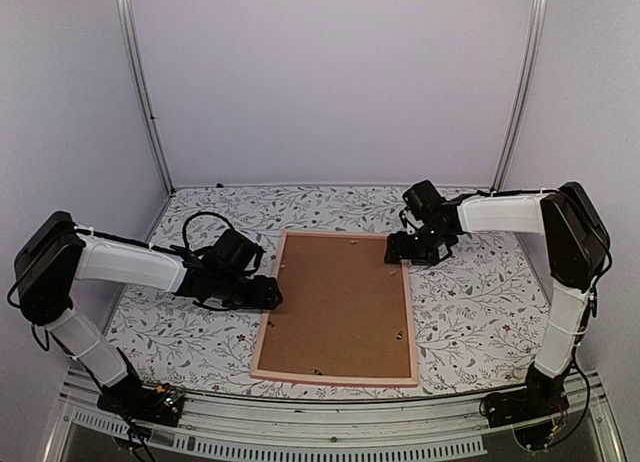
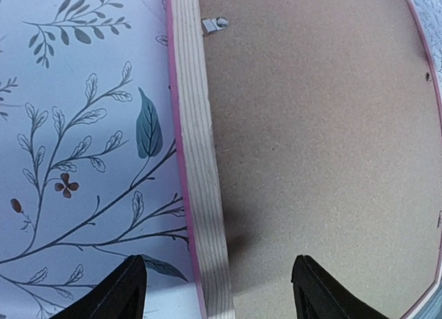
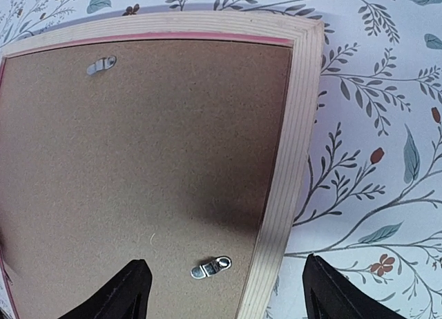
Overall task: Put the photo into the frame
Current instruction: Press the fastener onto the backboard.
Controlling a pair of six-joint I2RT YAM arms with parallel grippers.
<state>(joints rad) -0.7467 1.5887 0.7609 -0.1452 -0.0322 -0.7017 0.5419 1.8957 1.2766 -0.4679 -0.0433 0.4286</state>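
Over on the left, the left gripper (image 1: 270, 297) sits low at the nine o'clock edge of the frame (image 1: 335, 375). Its wrist camera shows the jaws spread wide with nothing between them. One dark fingertip (image 2: 114, 291) is over the floral table (image 2: 83, 126), the other over the board, and the pale wooden rail of the frame (image 2: 197, 139) runs between them at twelve o'clock. Whether the tips touch anything cannot be told.

Centre stage, the frame lies flat and back-up in the middle of the table (image 1: 180, 332), long sides running away from the arm bases. The brown hardboard backing (image 1: 340, 302) fills it, and a small metal turn clip (image 2: 214, 23) shows by the left rail. Whether the photo lies underneath cannot be told.

Now the right side. The right gripper (image 1: 397, 250) hangs at the frame's one o'clock corner. Its jaws also stand wide and empty. They straddle the right rail (image 3: 290, 146), one fingertip (image 3: 128, 291) above the backing (image 3: 138, 160) and one above the cloth. Another clip (image 3: 210, 267) sits just beside the rail at six o'clock in that view.
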